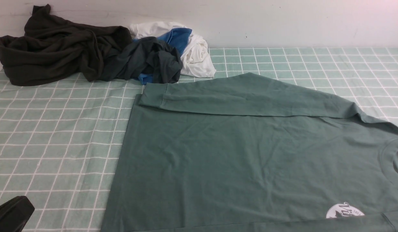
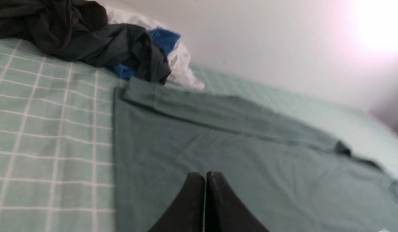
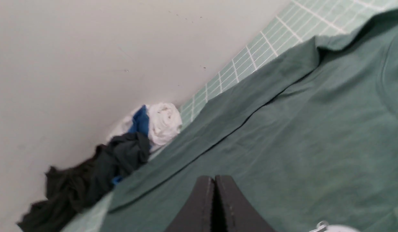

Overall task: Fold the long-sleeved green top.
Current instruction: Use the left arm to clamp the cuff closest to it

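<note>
The green long-sleeved top point(image 1: 244, 154) lies flat on the checked cloth, neck to the right, hem to the left. Its far sleeve point(image 1: 237, 93) is folded across the body, cuff at the hem end. A round white logo point(image 1: 344, 211) shows at the near right. My left gripper point(image 2: 204, 175) is shut and empty, hovering over the bare cloth left of the hem; only a dark part of it point(image 1: 12, 214) shows in the front view. My right gripper point(image 3: 214, 178) is shut and empty above the top point(image 3: 298, 129); it is out of the front view.
A very dark olive-black garment point(image 1: 54, 48) is heaped at the back left. Next to it lie a dark teal-grey garment with blue trim point(image 1: 147, 61) and a white and blue one point(image 1: 192, 48), close to the folded cuff. A pale wall point(image 1: 282, 19) bounds the back.
</note>
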